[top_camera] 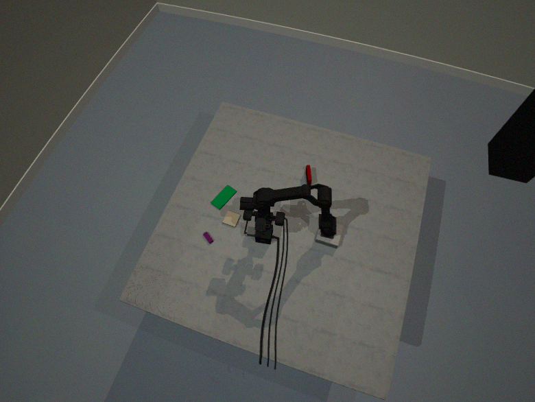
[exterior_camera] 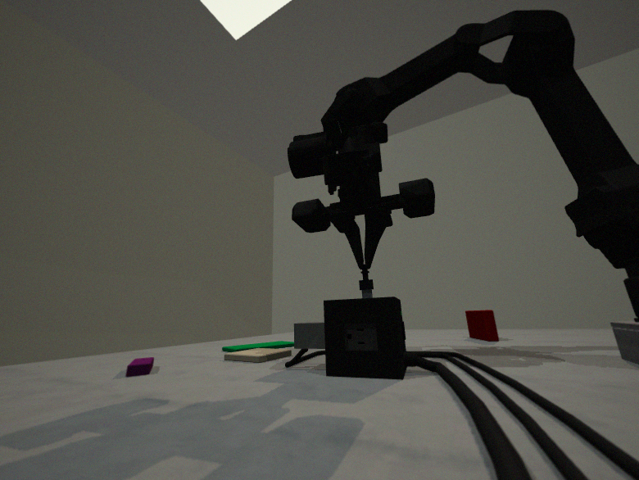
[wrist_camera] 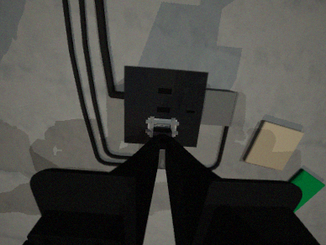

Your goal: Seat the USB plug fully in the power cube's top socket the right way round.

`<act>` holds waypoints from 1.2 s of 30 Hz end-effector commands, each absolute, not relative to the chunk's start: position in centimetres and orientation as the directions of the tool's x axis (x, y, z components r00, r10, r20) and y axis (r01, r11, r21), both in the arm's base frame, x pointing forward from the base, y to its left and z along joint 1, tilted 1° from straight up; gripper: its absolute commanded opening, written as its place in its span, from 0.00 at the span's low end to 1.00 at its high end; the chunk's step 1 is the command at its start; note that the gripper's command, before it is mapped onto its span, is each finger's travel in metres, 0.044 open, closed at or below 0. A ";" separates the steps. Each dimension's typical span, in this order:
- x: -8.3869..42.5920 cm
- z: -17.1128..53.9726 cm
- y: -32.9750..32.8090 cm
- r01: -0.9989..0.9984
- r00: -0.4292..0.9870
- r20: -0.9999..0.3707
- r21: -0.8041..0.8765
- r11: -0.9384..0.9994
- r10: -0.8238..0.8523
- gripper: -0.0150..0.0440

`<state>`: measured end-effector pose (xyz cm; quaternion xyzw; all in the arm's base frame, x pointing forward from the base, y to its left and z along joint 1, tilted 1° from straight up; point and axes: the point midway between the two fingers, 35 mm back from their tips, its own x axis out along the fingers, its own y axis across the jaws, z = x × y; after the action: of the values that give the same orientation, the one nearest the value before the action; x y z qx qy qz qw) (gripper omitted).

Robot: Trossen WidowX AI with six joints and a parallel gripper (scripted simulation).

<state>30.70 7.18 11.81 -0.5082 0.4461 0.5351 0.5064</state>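
Observation:
The black power cube stands on the table with sockets on its top and sides. My gripper points down over the cube's top and is shut on the USB plug. The plug is upright, black above with a silver shell below. A short stretch of shell shows between its black body and the cube's top edge. Whether its tip is inside the socket is hidden. In the wrist view, silver metal shows just ahead of the fingertips, and the socket opening there cannot be made out.
A grey block adjoins the cube. Black cables run past it. Tan, green, purple and red blocks are on the table.

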 end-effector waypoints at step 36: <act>30.7 11.3 7.2 -0.995 0.029 -0.995 -0.038 -0.093 0.092 0.25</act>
<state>30.71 7.18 11.38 -0.5082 0.4461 0.5351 0.5064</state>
